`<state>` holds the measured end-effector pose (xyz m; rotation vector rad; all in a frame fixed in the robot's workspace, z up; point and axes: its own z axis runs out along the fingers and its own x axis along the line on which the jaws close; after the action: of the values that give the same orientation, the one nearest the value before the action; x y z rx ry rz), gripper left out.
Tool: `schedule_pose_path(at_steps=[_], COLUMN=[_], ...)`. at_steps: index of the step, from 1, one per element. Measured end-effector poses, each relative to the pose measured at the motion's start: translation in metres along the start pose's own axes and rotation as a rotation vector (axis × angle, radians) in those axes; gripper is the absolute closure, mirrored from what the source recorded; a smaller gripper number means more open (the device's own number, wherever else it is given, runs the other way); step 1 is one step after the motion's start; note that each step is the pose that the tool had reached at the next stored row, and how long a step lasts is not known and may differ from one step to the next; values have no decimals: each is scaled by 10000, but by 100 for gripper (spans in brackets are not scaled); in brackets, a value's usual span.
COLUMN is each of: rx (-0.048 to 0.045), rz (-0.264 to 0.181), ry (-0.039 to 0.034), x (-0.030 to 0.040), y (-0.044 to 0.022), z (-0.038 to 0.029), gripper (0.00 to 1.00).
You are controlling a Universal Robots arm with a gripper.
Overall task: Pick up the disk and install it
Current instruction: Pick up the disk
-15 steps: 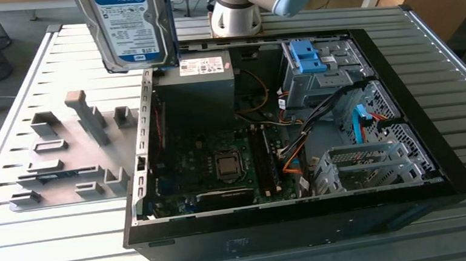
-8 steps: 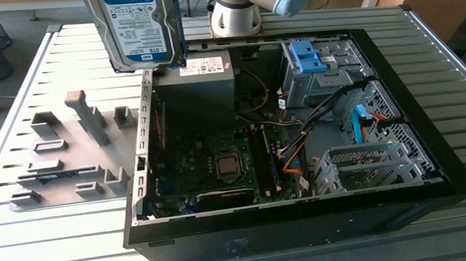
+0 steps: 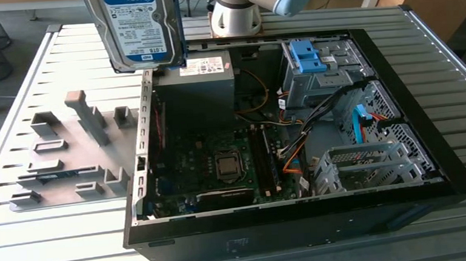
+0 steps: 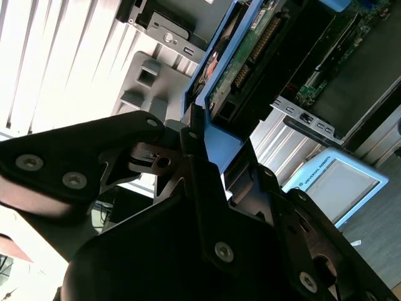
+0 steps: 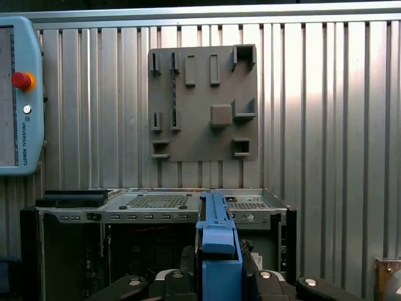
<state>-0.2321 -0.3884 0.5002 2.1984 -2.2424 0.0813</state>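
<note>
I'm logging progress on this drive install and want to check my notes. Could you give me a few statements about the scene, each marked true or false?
1. The pincer is shut on the disk, gripping it at its blue side rail. True.
2. A grey fixture plate lies beside the case, on the exterior view's left. True.
3. The disk rests on that plate. False: it is held up in the air, off the plate.
4. The disk is seated in a drive cage inside the case. False: it is outside the case, not yet installed.
5. The case is open, with its motherboard exposed. True.
</note>
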Motion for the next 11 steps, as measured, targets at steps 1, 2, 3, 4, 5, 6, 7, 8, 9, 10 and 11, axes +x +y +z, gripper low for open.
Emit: schedule_pose_path(at_steps=[1, 2, 3, 4, 5, 6, 7, 8, 9, 10, 11], rx=[0, 0, 0, 0, 0, 0, 0, 0, 0, 0, 0], rz=[1, 2, 3, 2, 2, 1, 1, 2, 1, 1, 1], ry=[0, 0, 0, 0, 0, 0, 0, 0, 0, 0, 0], x=[1, 1, 2, 4, 6, 6, 7, 7, 7, 8, 8], y=[0, 1, 1, 1, 1, 1, 0, 1, 1, 0, 1], z=[0, 0, 0, 0, 0, 0, 0, 0, 0, 0, 1], gripper=[64, 64, 64, 64, 64, 64, 64, 64, 64, 64, 64])
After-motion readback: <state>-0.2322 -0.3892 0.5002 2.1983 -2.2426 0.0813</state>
